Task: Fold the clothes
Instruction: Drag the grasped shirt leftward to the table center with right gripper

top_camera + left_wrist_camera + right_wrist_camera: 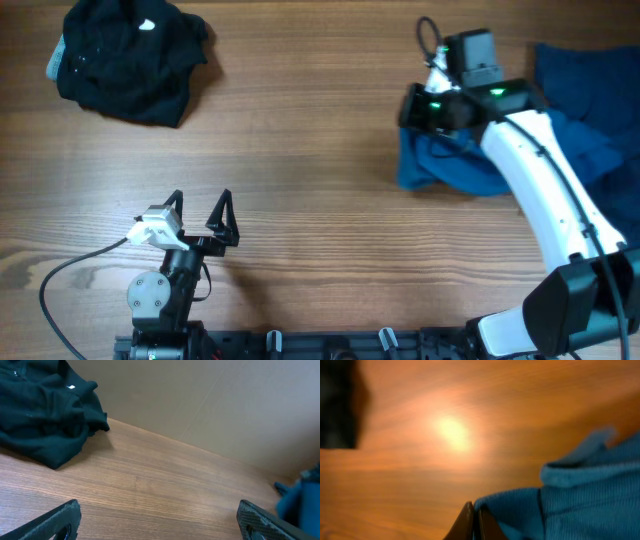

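A blue garment (pixel 450 165) lies crumpled at the right of the wooden table, partly under my right arm. My right gripper (pixel 412 106) is shut on an edge of this blue garment (pixel 580 505); the wrist view shows its fingers (pixel 474 519) pinched together on the cloth well above the table. A black garment (pixel 130 55) lies in a heap at the far left; it also shows in the left wrist view (pixel 40 410). My left gripper (pixel 200 212) is open and empty near the front edge, its fingertips (pixel 160 517) wide apart over bare wood.
The wooden table (pixel 300 140) lies bare between the two garments. A darker blue cloth (pixel 590 80) lies at the far right edge. A pale wall (pixel 225 400) rises behind the table in the left wrist view.
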Robot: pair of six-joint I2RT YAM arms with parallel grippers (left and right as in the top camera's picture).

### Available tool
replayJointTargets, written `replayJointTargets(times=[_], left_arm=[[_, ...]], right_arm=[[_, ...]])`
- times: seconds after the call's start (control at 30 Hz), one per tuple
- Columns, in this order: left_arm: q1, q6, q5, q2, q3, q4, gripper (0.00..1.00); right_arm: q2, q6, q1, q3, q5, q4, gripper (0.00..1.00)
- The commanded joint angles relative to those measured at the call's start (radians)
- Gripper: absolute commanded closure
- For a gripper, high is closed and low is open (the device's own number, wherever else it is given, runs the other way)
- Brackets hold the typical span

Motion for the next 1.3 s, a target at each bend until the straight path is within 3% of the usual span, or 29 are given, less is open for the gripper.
replayJointTargets(times=[0.0,0.23,0.47,0.63,0.8,0.97,1.17,1.27], left_arm=[[-0.003,-0.002,-0.016,-0.005,-0.007,-0.003,0.0],[-0.003,-0.002,-0.016,-0.005,-0.007,-0.003,0.0],[-0.003,-0.002,-0.016,-0.005,-0.007,-0.003,0.0],[-0.003,-0.002,-0.016,-0.005,-0.007,-0.003,0.0],[-0.003,-0.002,-0.016,-0.005,-0.007,-0.003,0.0],[-0.003,-0.002,-0.016,-0.005,-0.007,-0.003,0.0],[-0.003,-0.002,-0.016,-0.005,-0.007,-0.003,0.0],[-0.003,-0.002,-0.016,-0.005,-0.007,-0.003,0.0]], right_arm=[[-0.013,0.15,0.143,0.026,-0.097,0.133,0.96],[-0.011,0.28,0.321,0.026,-0.056,0.326,0.96],[0.003,0.301,0.393,0.025,-0.026,0.335,0.92],[0.047,0.298,0.41,0.025,-0.028,0.336,0.23],[0.071,0.269,0.409,0.026,-0.04,0.351,0.02],[0.029,0.209,0.388,0.026,0.014,0.309,0.0],[-0.077,0.223,0.29,0.026,0.293,-0.029,0.0],[-0.117,0.244,0.243,0.026,0.323,-0.141,0.0]])
